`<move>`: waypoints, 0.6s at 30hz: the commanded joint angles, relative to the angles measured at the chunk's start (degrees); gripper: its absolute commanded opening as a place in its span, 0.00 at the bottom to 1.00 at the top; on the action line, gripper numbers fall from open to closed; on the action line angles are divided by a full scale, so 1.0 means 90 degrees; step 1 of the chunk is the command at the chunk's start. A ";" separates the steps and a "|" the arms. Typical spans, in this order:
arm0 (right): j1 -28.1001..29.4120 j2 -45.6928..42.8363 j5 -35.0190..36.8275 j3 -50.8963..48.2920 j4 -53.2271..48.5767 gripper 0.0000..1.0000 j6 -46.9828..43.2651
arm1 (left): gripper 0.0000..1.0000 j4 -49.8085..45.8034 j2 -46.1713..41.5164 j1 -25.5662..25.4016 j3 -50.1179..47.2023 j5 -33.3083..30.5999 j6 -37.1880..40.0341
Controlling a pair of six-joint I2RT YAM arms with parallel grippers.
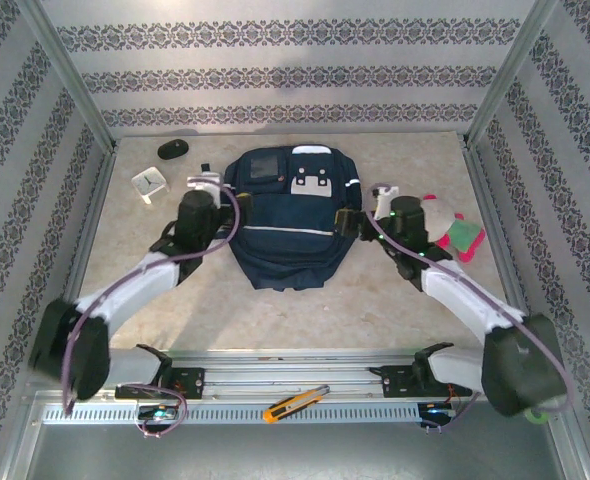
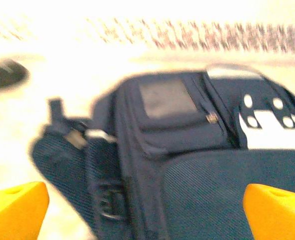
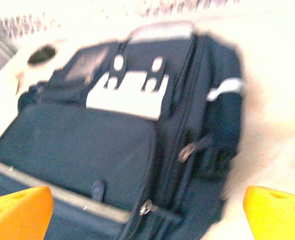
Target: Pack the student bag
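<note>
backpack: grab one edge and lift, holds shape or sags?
Likely sags: the backpack is soft fabric lying flat and slack on the table. Too broad to roll or tip, probably; a push would more likely bunch it than slide it cleanly. Its zipper pull looks small, likely hard to pinch.

You've got the backpack mid-table, nearer the far edge, top end toward that edge. Left of it is a square item. Behind that, by the far-left corner, is a small item. By the right edge is a heap of small things. The left gripper is just beside the backpack's left side, and the right gripper just beside its right. A cutter lies on the rail along the near edge, between the arm bases.
</note>
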 commanded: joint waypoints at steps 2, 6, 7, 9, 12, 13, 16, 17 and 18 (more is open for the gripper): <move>-0.0849 -0.0629 0.0474 -0.0526 0.0068 0.98 -0.1007 | 0.99 0.1500 -0.0907 0.0052 -0.1510 -0.1854 0.1532; -0.1403 -0.0758 0.0793 -0.1084 0.0477 0.98 -0.1293 | 0.99 0.3720 -0.1001 0.0095 -0.2947 -0.2286 0.2336; -0.1483 -0.0727 0.0835 -0.1237 0.0663 0.98 -0.1380 | 1.00 0.4240 -0.0772 0.0123 -0.3205 -0.2284 0.2526; -0.1620 -0.0561 0.0852 -0.1568 0.1181 0.98 -0.1478 | 0.99 0.4828 -0.0127 0.0224 -0.3378 -0.2288 0.2602; -0.1804 -0.0022 0.0519 -0.1939 0.2107 0.98 -0.1582 | 0.99 0.6162 0.1416 0.0369 -0.3385 -0.2119 0.2814; -0.1820 0.0234 0.0430 -0.1990 0.2565 0.98 -0.1638 | 0.99 0.7262 0.2008 0.0367 -0.3445 -0.1931 0.2942; -0.1826 0.0591 -0.0135 -0.2115 0.3363 0.98 -0.2014 | 0.99 0.7430 0.2627 0.0416 -0.3121 -0.2164 0.2964; -0.1823 0.0654 -0.0180 -0.2200 0.3530 0.98 -0.2043 | 0.99 0.7336 0.2555 0.0427 -0.3153 -0.2152 0.2862; -0.1838 0.0801 -0.0211 -0.2277 0.4021 0.98 -0.1917 | 0.99 0.7294 0.2496 0.0453 -0.3219 -0.2099 0.2770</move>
